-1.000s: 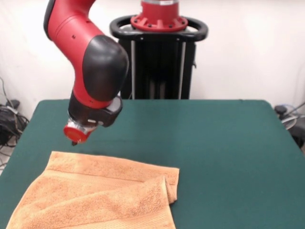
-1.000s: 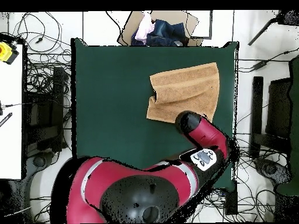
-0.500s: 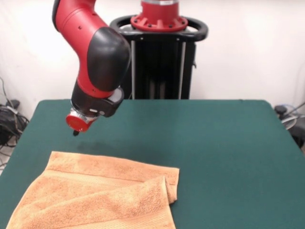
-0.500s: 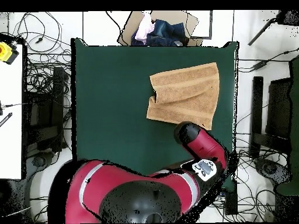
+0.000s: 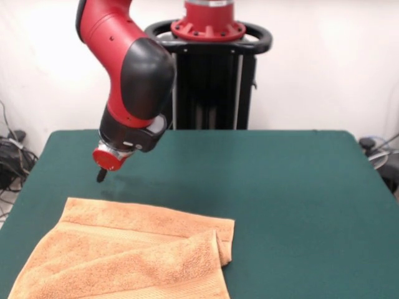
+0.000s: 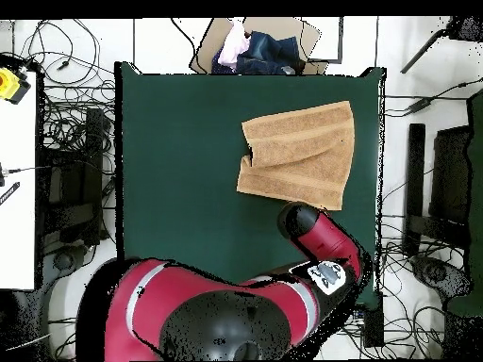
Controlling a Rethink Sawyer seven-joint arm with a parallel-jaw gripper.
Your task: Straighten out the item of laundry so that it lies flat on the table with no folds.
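Towel (image 5: 128,255), orange-tan, lay at the near left of the green table (image 5: 287,205), one corner folded over. My gripper was empty, though I couldn't tell whether it was open or closed; it hung above bare felt beyond the towel.

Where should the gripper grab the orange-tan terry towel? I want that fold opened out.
Probably the doubled-over flap corner of the orange-tan terry towel, approached from above, then pulled outward over the bare dark green table. That corner lies folded back, making the visible ridge.

Nubby terry towel (image 5: 131,255), matt felt table (image 5: 280,205)
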